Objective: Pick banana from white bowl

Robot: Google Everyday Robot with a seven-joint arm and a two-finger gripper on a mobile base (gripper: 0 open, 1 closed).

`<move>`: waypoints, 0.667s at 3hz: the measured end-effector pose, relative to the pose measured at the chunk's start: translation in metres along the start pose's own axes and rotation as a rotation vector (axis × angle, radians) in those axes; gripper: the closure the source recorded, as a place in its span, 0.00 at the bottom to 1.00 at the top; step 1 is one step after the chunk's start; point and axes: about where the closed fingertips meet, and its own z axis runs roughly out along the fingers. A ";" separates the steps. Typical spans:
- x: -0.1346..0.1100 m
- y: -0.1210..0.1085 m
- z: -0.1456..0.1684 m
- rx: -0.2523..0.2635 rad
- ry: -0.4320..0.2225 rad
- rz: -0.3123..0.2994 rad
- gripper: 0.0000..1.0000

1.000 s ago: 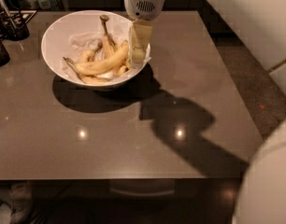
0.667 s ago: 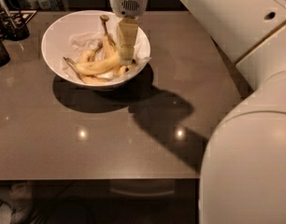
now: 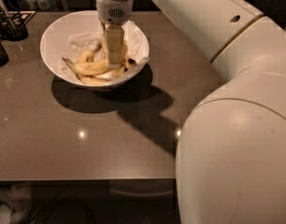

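Nearest, the robot's pale arm (image 3: pixel 236 139) fills the view from 3 to 6 o'clock. Beyond it lies the glossy brown tabletop (image 3: pixel 87 143), shadowed beside the white bowl (image 3: pixel 52 36) at 11 o'clock. Inside, on crumpled white paper (image 3: pixel 82 41), the banana (image 3: pixel 89 69) curves along the 6 o'clock side of the bowl's floor among at least 2 smaller ones. The gripper (image 3: pixel 115 55) hangs straight down into the bowl, toward 3 o'clock of its centre, its tip by the banana's right end. Whether it is open I cannot tell, but it has hold of nothing. The fruit should be light, soft and easily bruised, so a gentle grip across its thick middle seems safest. A dark holder (image 3: pixel 12 24) stands at 10 o'clock.
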 end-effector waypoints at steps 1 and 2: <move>-0.008 0.005 0.013 -0.019 -0.015 0.008 0.12; -0.011 0.009 0.025 -0.035 -0.016 0.016 0.30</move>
